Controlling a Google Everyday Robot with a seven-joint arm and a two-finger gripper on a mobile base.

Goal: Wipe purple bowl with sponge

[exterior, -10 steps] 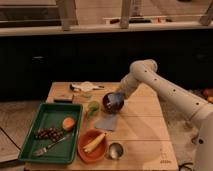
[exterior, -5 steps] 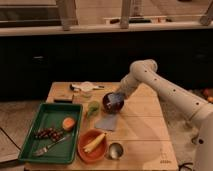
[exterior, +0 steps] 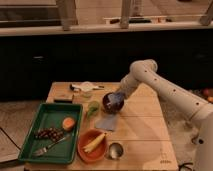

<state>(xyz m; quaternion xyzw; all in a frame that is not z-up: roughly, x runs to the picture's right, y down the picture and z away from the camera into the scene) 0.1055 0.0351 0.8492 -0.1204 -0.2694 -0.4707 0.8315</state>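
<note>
Fingers (exterior: pixel 120 92) are shut at the purple bowl (exterior: pixel 111 103).

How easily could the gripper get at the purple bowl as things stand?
Probably yes, easily: the gripper is right at the rim of the purple bowl, with nothing standing between them.

site: test kitchen (robot arm (exterior: pixel 165 91) present) | cues: wooden table (exterior: pixel 145 137), food tray (exterior: pixel 52 114), dark cabinets (exterior: pixel 60 62) | jaws: at purple bowl (exterior: pixel 112 103)

I count two bowls, the purple bowl (exterior: pixel 112 103) and the orange bowl (exterior: pixel 86 153), one metal cup (exterior: pixel 115 149), one green tray (exterior: pixel 46 112), one fork (exterior: pixel 48 147), and my one gripper (exterior: pixel 119 96) at the purple bowl.
</note>
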